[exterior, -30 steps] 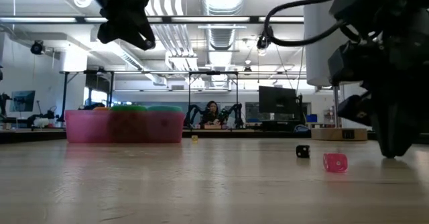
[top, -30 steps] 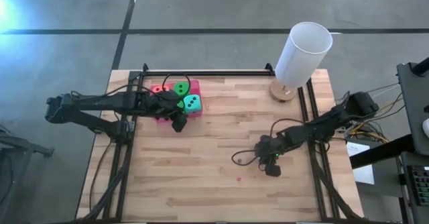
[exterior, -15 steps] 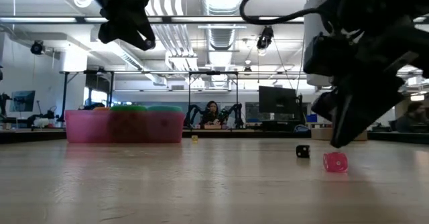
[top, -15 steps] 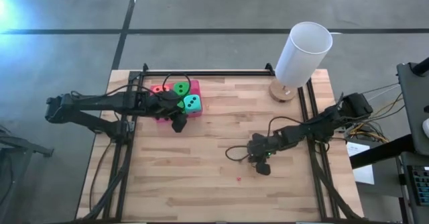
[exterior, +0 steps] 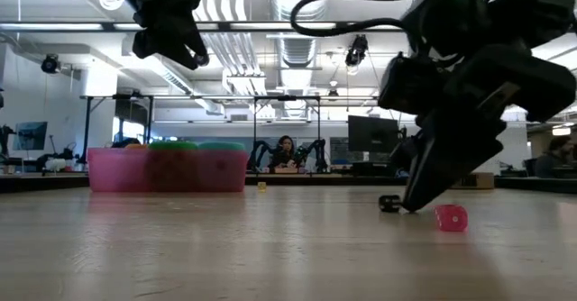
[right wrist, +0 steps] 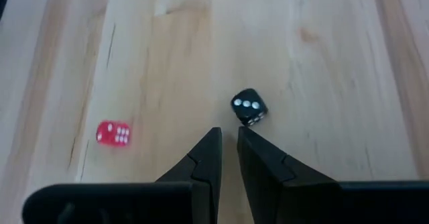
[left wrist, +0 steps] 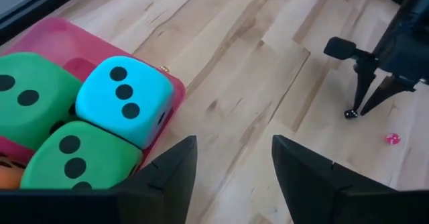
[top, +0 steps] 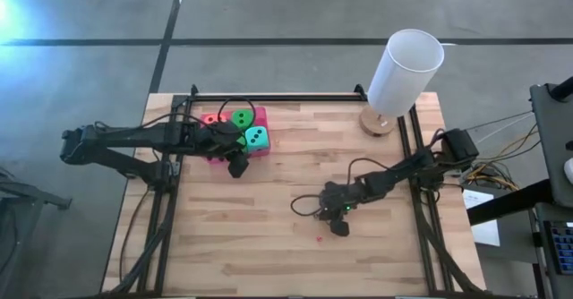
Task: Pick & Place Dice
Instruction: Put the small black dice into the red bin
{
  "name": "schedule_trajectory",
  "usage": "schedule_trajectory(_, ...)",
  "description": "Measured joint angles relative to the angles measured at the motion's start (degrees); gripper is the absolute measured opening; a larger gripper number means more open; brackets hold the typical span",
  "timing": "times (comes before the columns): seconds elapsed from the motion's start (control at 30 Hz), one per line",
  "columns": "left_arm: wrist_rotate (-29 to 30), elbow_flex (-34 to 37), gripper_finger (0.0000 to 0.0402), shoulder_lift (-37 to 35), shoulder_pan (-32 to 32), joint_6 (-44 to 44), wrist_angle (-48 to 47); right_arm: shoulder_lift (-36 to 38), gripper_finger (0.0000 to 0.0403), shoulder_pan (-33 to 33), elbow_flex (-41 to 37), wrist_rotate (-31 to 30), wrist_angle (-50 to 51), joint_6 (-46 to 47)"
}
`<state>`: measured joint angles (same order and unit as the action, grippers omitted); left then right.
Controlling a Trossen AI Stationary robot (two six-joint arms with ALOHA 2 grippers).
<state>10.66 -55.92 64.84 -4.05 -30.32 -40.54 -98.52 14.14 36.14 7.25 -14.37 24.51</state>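
Observation:
The dice lie in a pink tray (top: 262, 114) at the far left: two green (left wrist: 30, 96) (left wrist: 74, 158), one teal (left wrist: 124, 98), and an orange one (left wrist: 7, 177) barely showing. My left gripper (left wrist: 231, 143) hovers open just beside the tray's near right corner. My right gripper (right wrist: 230, 131) is shut and low over the table's middle right. Its tips are at a tiny black cube (right wrist: 249, 107) with three white pips. A tiny red cube (right wrist: 112, 133) lies nearby. My right gripper's shut fingers slant down from the table's right. The tip of one finger (right wrist: 245, 134) stands against the near side of the tiny black cube (exterior: 389, 203), which rests flat on the table. Nothing is between the fingers.
A tall white cylinder (top: 405, 71) on a round wooden base stands at the far right corner. Black frame rails (top: 273, 97) run along the far edge and both sides. Bare wood stretches between the tray and my right gripper.
My right gripper has gone toward the table's left edge, tipping its fingers more steeply toward the tabletop. The tiny black cube has slid a little toward the left, ahead of the fingertips. The red cube has stayed put.

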Motion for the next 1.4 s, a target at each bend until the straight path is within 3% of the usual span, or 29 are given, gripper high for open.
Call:
schedule_trajectory(0.37,-0.63,0.00,0.0189,0.00,0.00,0.38,-0.05,-8.30,0.0052,-2.74,9.69,0.95,0.10,-9.44)
schedule_trajectory(0.6,-1.30,0.00,0.0175,0.00,0.00,0.52,-0.03,-7.35,0.0052,-3.28,10.66,0.07,1.62,-10.20)
schedule_trajectory(0.8,-1.30,0.00,0.0165,0.00,0.00,0.95,0.02,-1.91,0.0052,-0.13,10.41,-1.62,9.01,-8.10)
schedule_trajectory(1.0,-1.30,0.00,0.0159,0.01,0.04,3.49,1.00,7.72,0.0052,3.84,10.28,-6.95,20.15,-5.87)
schedule_trajectory(1.4,-4.77,0.00,0.0149,6.87,5.38,16.02,13.41,27.47,0.0052,8.95,8.72,-13.84,30.57,-1.92)
